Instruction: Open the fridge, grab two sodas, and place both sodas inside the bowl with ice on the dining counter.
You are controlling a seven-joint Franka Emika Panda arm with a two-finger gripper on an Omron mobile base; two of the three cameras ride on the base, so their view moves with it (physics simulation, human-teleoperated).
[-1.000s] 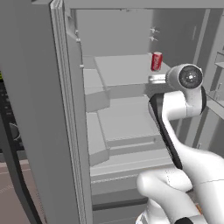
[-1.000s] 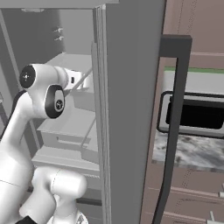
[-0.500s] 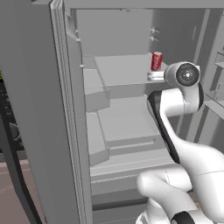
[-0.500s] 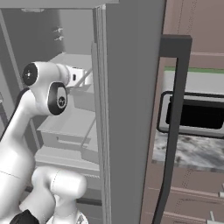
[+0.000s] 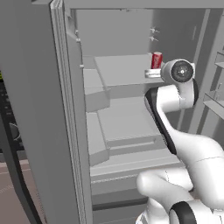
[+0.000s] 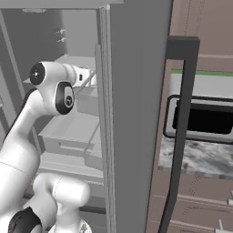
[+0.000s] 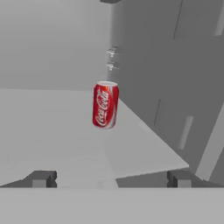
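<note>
Gripper (image 7: 111,178): wide open and holding nothing; its two dark fingertips stand far apart at the bottom of the hand view, aimed into the fridge.
Red soda can (image 7: 105,105): straight ahead of the gripper and a little above the line between the fingertips, near but apart from them, upright on a pale shelf (image 7: 52,131); in the left base view it stands just beyond the hand, close to the compartment's right wall.
Handling: I judge the can light, rigid and smooth-sided, likely to slip or tip if nudged at the top; the thin wall could dent under a hard squeeze.
Where to take hold: across the middle of the body, one finger on each side, with the can centred between the jaws before they close.
Fridge (image 5: 118,113): around the gripper on all sides, door swung open, grey shelves stepping down below the hand.
Fridge door (image 6: 132,118): to the gripper's right in the right base view, edge-on, blocking that side.
Hard to make out: the can's foot blends into the shelf; the small fittings on the back wall above the can are too small to tell.
</note>
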